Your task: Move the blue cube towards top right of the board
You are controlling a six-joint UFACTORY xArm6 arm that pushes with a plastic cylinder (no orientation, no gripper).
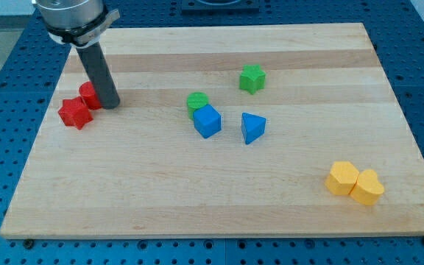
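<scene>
The blue cube point(207, 121) sits near the middle of the wooden board point(219, 199), touching a green cylinder point(196, 102) just above and left of it. A blue triangular block point(252, 127) lies a short way to its right. My tip point(110, 105) is at the view's left, far left of the blue cube, beside a red cylinder point(87, 95) that the rod partly hides.
A red star-shaped block point(74, 112) lies at the left edge, touching the red cylinder. A green star-shaped block point(252, 78) lies up and right of the blue cube. Two yellow blocks point(342, 177) point(366, 187) touch each other at the lower right.
</scene>
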